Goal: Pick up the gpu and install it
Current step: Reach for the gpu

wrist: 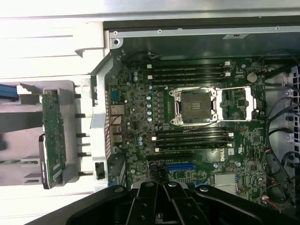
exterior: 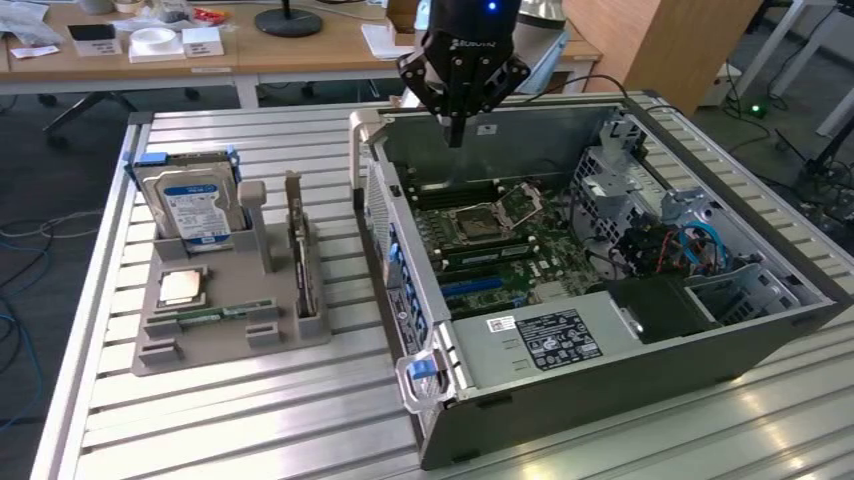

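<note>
One pincer point(exterior: 458, 132), jaws shut with nothing between them, which we log as hanging over the inside of the open computer case point(exterior: 641, 380). One gpu point(exterior: 304, 255), well apart from the pincer, lower and toward the exterior view's left of it, outside the case. It stands on its long edge in a slot of the grey holder point(exterior: 287, 335), apparently so that its upper edge is free for a grasp from above. Farther from the pincer, in the same holder, are one hard drive point(exterior: 198, 205) standing upright and one processor point(exterior: 180, 288) lying flat. Below the pincer, one motherboard point(exterior: 534, 265) faces up, the case being laid on its side with its panel off, we judge for reach from above. Its blue expansion slot point(wrist: 180, 166) is empty. We count the gpu as neither picked up nor installed.
</note>
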Robot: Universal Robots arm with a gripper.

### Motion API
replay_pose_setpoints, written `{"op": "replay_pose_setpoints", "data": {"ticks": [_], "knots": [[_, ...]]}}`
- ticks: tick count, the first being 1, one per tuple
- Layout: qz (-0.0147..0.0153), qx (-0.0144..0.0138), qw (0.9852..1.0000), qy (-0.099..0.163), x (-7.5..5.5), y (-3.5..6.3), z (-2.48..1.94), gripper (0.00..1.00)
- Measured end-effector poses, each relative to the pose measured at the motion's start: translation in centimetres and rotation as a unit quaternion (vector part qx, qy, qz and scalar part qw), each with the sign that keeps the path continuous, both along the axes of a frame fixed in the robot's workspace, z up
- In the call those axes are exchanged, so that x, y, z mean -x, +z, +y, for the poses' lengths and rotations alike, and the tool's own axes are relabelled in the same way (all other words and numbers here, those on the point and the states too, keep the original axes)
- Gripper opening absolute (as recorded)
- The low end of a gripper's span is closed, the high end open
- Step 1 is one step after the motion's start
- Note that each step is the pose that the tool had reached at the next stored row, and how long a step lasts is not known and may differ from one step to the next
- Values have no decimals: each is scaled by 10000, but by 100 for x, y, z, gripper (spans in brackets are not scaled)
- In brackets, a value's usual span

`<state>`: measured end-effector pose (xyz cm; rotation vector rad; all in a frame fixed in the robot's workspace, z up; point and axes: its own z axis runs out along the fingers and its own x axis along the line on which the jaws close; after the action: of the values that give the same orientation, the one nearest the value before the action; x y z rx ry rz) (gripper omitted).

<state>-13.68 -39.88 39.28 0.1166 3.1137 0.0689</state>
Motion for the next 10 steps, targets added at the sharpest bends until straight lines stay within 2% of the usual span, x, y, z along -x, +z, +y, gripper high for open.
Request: {"op": "replay_pose_setpoints", "data": {"ticks": [10], "knots": [[0,0,10000,0,89,-3,0,11]]}}
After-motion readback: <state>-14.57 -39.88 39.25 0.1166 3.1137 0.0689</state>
